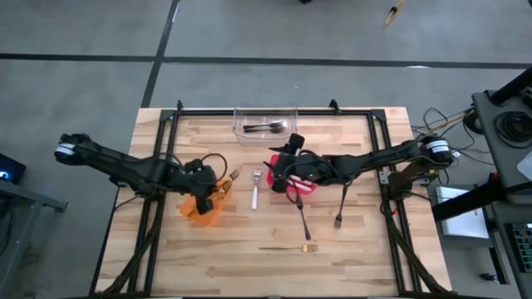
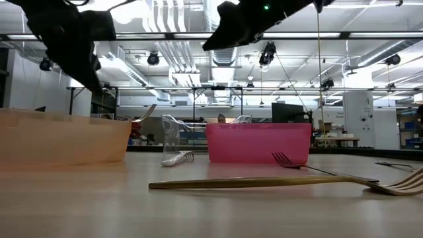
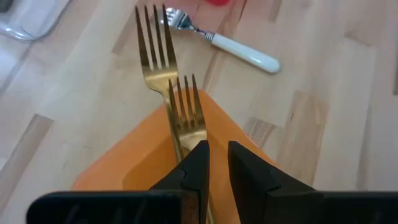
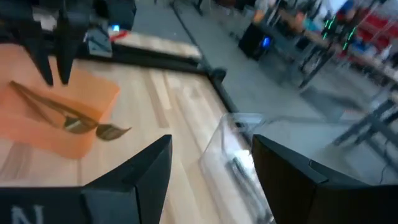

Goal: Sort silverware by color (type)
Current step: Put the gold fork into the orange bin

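My left gripper [image 1: 204,198] [image 3: 217,165] points steeply down into the orange bin [image 1: 199,214], its fingers close together over a small gold fork [image 3: 186,109]. A larger gold fork [image 3: 152,50] lies under it, and both heads stick out over the bin's rim. A white-handled silver fork [image 1: 256,193] lies on the table beside the bin. My right gripper [image 1: 277,162] [image 4: 211,146] hangs open and empty above the left edge of the red bin [image 1: 306,188]. On the table lie two dark forks [image 1: 303,220] [image 1: 339,218] and a gold fork [image 1: 291,247]. My left gripper is above the small gold fork's handle just behind the neck [image 3: 194,138]. The fingers do not touch the fork. The fingers slant down from the table's left and hang above the fork. Its tines reach out past the orange bin's rim [image 3: 205,99], over the larger fork.
The clear bin at the table's far middle holds dark utensils [image 1: 270,127]. A black frame [image 1: 274,110] borders the tabletop at the far edge and along both sides. Bare wood lies toward the near edge around the loose gold fork.
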Available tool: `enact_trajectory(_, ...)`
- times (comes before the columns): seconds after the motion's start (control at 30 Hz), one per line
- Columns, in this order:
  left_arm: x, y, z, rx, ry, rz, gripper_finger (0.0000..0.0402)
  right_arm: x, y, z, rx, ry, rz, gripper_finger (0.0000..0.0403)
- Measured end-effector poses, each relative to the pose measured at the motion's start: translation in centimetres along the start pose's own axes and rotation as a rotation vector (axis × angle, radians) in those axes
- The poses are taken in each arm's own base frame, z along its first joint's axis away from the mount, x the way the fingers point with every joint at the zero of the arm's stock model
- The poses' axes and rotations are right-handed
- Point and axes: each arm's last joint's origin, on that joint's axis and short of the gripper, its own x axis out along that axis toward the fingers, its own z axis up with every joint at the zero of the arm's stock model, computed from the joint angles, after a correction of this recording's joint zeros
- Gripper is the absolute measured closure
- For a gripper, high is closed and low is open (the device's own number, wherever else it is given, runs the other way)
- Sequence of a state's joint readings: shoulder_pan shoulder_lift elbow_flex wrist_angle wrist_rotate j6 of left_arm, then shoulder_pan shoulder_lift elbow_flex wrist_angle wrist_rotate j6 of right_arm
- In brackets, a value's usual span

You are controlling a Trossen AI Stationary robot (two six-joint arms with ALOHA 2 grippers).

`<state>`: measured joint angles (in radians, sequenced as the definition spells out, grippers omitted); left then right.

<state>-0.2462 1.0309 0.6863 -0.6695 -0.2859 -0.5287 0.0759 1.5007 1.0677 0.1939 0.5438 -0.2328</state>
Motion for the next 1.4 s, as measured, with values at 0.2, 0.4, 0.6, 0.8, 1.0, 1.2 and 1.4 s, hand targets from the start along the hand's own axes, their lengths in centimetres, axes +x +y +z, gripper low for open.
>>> enact_trajectory(0.2,1.4,-0.6,0.0,0.011,0.042,0.023,0.0361,-1.7,-1.0,-0.2,-0.092,-0.075,-0.022,0.0191)
enact_trajectory(0.4,1.9,-0.8,0.2,0.03,0.022,0.064,0.0358,-3.5,-2.2,0.3,-0.152,-0.113,-0.039,0.0191)
enact_trajectory(0.6,2.4,-0.8,0.2,0.053,0.02,0.112,0.0324,-4.6,-2.8,-0.5,-0.151,-0.114,-0.041,0.0191)
enact_trajectory(0.8,3.0,-0.7,0.2,0.069,0.004,0.202,0.0278,-4.8,-2.9,-0.7,-0.147,-0.117,-0.043,0.0191)
enact_trajectory(1.0,4.0,-1.0,0.0,0.087,0.035,0.22,0.0267,-4.8,-2.9,-0.8,-0.139,-0.115,-0.042,0.0191)
enact_trajectory(1.2,4.8,-1.1,-0.2,0.103,0.07,0.241,0.0271,-4.8,-2.9,-0.9,-0.134,-0.114,-0.042,0.0191)
enact_trajectory(1.4,5.2,-1.1,-0.2,0.107,0.062,0.267,0.0271,-4.8,-2.9,-0.8,-0.131,-0.115,-0.042,0.0191)
